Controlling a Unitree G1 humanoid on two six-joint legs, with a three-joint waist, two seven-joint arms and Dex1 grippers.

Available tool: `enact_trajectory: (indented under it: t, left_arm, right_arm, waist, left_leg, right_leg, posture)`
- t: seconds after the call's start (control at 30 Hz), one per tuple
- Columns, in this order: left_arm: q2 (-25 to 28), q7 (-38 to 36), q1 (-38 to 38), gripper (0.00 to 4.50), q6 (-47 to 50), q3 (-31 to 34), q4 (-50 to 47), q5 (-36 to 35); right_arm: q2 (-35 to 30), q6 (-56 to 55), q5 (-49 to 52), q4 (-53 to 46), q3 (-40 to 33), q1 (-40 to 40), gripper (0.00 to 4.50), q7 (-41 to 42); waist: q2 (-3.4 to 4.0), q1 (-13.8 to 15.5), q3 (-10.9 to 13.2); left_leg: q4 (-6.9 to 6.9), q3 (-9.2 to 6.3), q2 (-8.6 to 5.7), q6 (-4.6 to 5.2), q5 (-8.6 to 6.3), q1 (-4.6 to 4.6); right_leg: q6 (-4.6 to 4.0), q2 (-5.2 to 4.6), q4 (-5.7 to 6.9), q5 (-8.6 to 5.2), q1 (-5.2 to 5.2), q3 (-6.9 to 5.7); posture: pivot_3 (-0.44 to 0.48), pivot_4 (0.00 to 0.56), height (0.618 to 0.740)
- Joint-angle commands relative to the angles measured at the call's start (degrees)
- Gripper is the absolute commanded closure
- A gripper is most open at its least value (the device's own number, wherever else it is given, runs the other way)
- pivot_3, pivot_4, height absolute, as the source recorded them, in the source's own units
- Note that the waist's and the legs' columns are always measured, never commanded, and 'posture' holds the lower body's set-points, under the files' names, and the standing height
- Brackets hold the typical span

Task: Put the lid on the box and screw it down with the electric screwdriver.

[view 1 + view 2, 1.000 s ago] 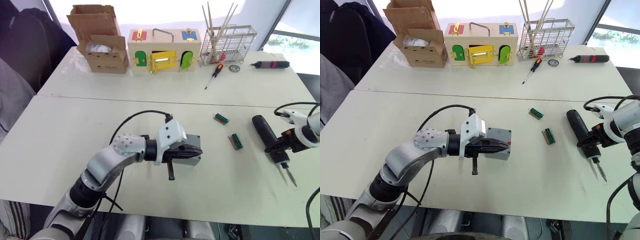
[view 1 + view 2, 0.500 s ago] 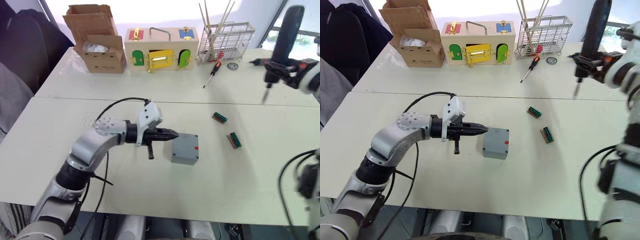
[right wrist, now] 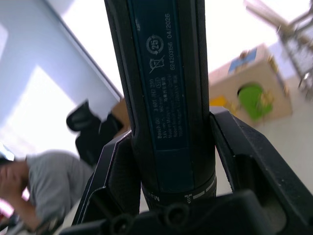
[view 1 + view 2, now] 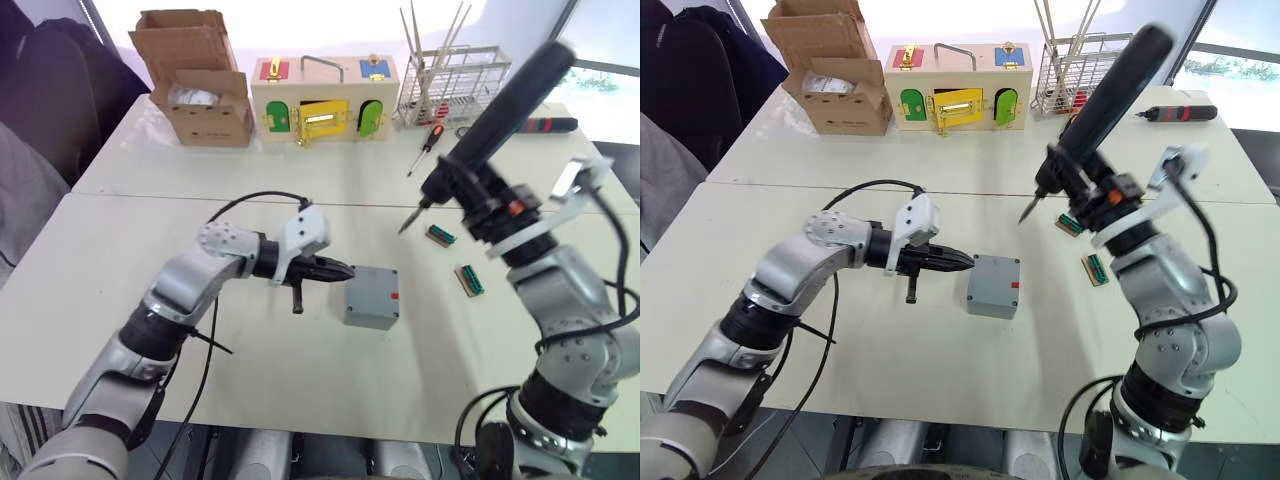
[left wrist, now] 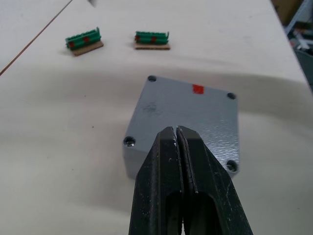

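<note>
Beside the box (image 4: 371, 297) at mid-table (image 4: 120, 290), the left claw (image 4: 343, 270) sits clenched shut, its tip just short of the grey lid (image 5: 188, 117) already seated on top. The right claw (image 4: 470, 200), half a second ago held high and far from the box, has swung the electric screwdriver (image 4: 495, 110) in, gripped around its barrel and tilted, bit aimed down toward the box but well above it. Judging by this, screwing down comes next.
</note>
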Motion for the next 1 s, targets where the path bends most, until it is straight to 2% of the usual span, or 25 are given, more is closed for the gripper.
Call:
enact_trajectory:
  t: [0.03, 0.2, 0.33, 0.53, 1.0]
  left_arm:
    - [0.02, -0.54, -0.63, 4.50, -5.23, -4.17, 1.76, 5.85]
    - [-0.82, -0.38, 1.16, 4.50, -8.33, -6.38, 4.35, 9.29]
    - [-1.83, -0.32, 1.65, 4.50, -7.68, -5.30, 4.26, 9.03]
    - [-2.40, -0.52, 1.67, 4.50, -7.68, -5.04, 4.68, 9.62]
    - [-2.57, -0.41, 1.57, 4.50, -7.30, -4.50, 4.19, 9.61]
  right_arm:
    - [-3.38, -4.75, 2.37, -2.48, 0.74, 0.04, 2.59, 2.88]
    - [-6.79, -5.90, 3.89, -1.71, 1.86, 2.57, 2.59, 3.95]
    - [-8.47, -5.42, 6.73, -2.59, 2.15, 5.32, 2.59, 4.19]
    - [-8.90, -7.11, 6.72, -1.47, 4.01, 8.30, 2.59, 3.39]
    - [-8.81, -12.71, 3.78, 2.07, 8.79, 8.28, 2.59, 2.29]
  waist:
    - [0.00, -0.23, 0.00]
    - [-0.02, -0.76, -0.01]
    - [-0.02, -0.79, -0.02]
    - [-0.03, -0.75, -0.02]
    - [-0.04, -0.82, -0.03]
  left_leg:
    - [-0.01, 0.00, 0.00, 0.01, 0.00, 0.00]
    - [-0.07, -0.08, 0.03, 0.01, -0.01, 0.06]
    - [-0.06, -0.10, 0.03, 0.03, -0.02, 0.07]
    - [-0.03, -0.12, 0.03, 0.05, -0.03, 0.08]
    - [-0.02, -0.11, 0.03, 0.06, -0.03, 0.11]
  right_leg:
    - [0.00, 0.00, 0.00, 0.00, -0.01, 0.00]
    - [0.00, 0.03, -0.02, 0.00, 0.04, -0.01]
    - [0.00, 0.02, -0.03, 0.00, 0.07, -0.01]
    - [0.00, 0.02, -0.07, 0.00, 0.10, -0.01]
    - [0.00, 0.02, -0.08, 0.00, 0.11, -0.01]
  posture:
    - [0.000, 0.150, 0.735]
    - [0.000, 0.150, 0.735]
    - [0.000, 0.150, 0.735]
    - [0.000, 0.150, 0.735]
    - [0.000, 0.150, 0.735]
